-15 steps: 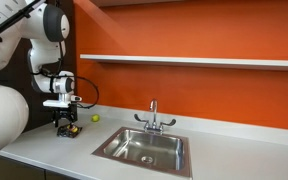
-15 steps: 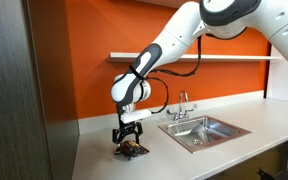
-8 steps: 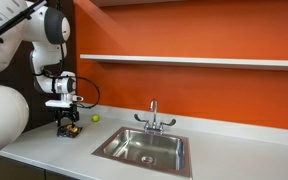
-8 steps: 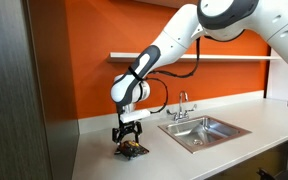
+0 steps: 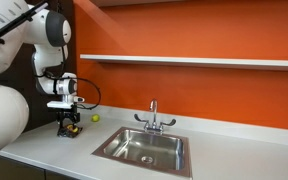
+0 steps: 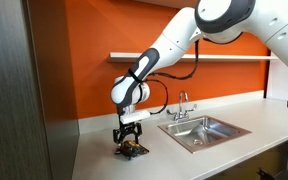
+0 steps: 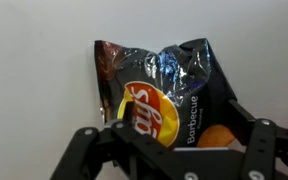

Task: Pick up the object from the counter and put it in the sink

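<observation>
The object is a crumpled dark chip bag (image 7: 164, 80) with a yellow-orange logo, lying flat on the light-grey counter (image 5: 39, 150). It shows small under the hand in both exterior views (image 5: 71, 131) (image 6: 135, 150). My gripper (image 7: 182, 122) points straight down over it, and its fingers (image 7: 246, 122) stand wide apart on either side of the bag's near end. The gripper also shows in both exterior views (image 5: 68, 125) (image 6: 131, 142). The steel sink (image 5: 144, 150) (image 6: 204, 130) lies further along the counter, well apart from the bag.
A chrome faucet (image 5: 153, 115) stands behind the sink. A tiny yellow-green ball (image 5: 95, 118) lies by the orange wall near the bag. A white shelf (image 5: 184, 61) runs above the counter. A dark cabinet side (image 6: 24, 100) stands close to the bag.
</observation>
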You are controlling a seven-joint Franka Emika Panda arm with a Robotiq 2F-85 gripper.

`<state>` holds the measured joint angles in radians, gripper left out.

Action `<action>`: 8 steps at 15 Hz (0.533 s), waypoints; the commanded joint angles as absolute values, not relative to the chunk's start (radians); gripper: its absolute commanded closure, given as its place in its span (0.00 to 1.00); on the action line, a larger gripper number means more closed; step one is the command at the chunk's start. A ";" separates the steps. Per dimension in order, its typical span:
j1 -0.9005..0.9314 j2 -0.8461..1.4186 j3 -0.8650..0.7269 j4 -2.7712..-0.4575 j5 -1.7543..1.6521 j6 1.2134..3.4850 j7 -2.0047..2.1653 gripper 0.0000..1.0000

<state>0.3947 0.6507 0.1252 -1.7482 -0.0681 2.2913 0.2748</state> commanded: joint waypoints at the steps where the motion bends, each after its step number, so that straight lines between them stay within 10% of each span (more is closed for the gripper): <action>1: 0.405 0.670 0.112 -1.705 -0.081 2.255 0.306 0.40; 8: 0.407 0.670 0.100 -1.688 -0.085 2.246 0.315 0.93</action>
<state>0.3948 0.6594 0.1104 -1.7245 -0.0681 2.2853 0.2795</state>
